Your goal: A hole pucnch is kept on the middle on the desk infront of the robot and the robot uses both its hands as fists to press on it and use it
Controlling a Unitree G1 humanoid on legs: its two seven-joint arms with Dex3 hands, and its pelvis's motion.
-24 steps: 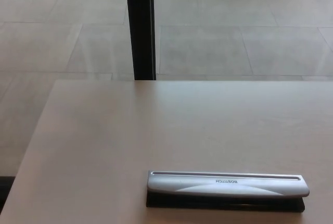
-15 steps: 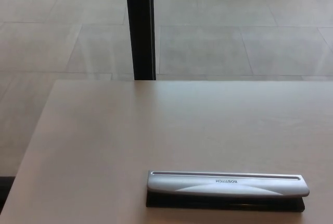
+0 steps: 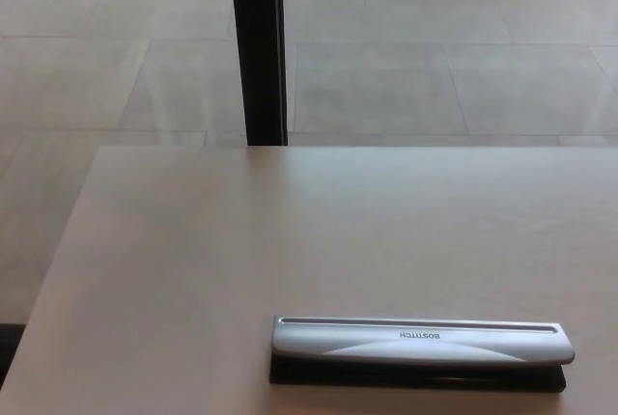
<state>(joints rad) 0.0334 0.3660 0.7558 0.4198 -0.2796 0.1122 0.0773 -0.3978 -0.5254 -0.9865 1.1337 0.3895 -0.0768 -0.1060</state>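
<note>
Silver-grey and long, the hole punch point(image 3: 420, 345) lies flat on the counter point(image 3: 241, 241), its length running left to right, with its near side close to the lower edge of the head view. Its lever is a smooth metallic bar with a thin dark slot along the far edge and small lettering near the middle, printed upside down from this side. Under the lever sits a black base, showing as a dark strip along the near side. The lever appears raised and unpressed.

Neither the left hand nor the right hand shows in the frame, so whether they are clenched or spread cannot be told. The step in hand, as I judge it, is the approach: both should come down as fists on the lever, one to each side of the lettering, pressing straight down and evenly so the punch does not tip or slide.

Beyond the punch the counter is pale and bare; past its far edge stands a black post point(image 3: 257, 48) on a tiled floor point(image 3: 435, 68)
</note>
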